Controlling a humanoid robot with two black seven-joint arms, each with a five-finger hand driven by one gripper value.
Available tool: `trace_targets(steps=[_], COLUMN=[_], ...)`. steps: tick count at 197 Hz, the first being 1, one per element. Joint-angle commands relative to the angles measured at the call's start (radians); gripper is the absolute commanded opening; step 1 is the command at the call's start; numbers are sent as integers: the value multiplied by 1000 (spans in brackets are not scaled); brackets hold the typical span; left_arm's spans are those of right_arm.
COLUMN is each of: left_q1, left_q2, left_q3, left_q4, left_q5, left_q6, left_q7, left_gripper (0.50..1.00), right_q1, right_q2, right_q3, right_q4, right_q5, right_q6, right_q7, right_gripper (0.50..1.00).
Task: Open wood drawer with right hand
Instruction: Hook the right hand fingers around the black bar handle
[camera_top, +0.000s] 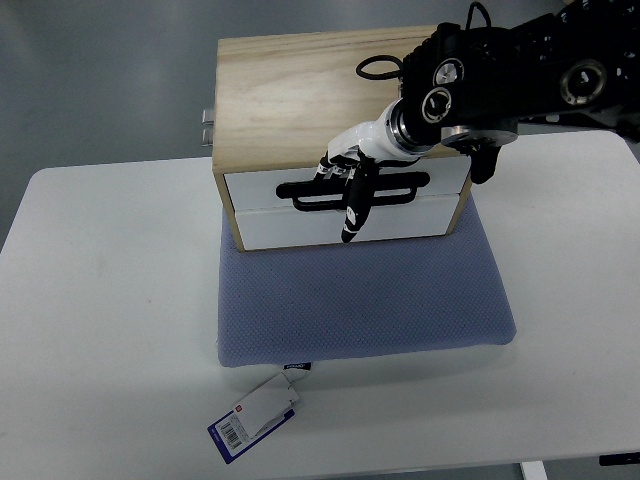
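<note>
A light wooden drawer box (300, 90) stands on a blue-grey mat (360, 300) on the white table. It has two white fronts stacked one over the other, and the upper front (255, 188) carries a black bar handle (400, 188). My right arm (520, 75) comes in from the upper right, over the box's top. Its hand (345, 185) hangs down over the upper front, with the fingers (332, 172) curled onto the handle bar. One black digit (351, 222) points down across the lower front (290, 228). Both fronts look about flush.
A white and blue price tag (255, 415) lies on the table (100, 300) just in front of the mat's near-left corner. A small metal fitting (207, 125) sticks out from the box's left side. The table's front edge runs along the bottom of the view.
</note>
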Motion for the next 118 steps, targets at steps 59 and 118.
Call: trace_targets(steps=[59,118], left_q1=[0,0], left_q2=[0,0], left_q3=[3,3], left_q4=[0,0], left_q5=[-1,1], left_q6=[0,0], left_q7=[0,0], left_gripper=[1000,1000], right_q1=[15,6], right_q2=[-9,0], right_q3=[-3,-6], right_q4=[2,0], right_q5=[-1,-2], right_q6=[1,0], right_q7=[-2,-5], right_gripper=[887,889])
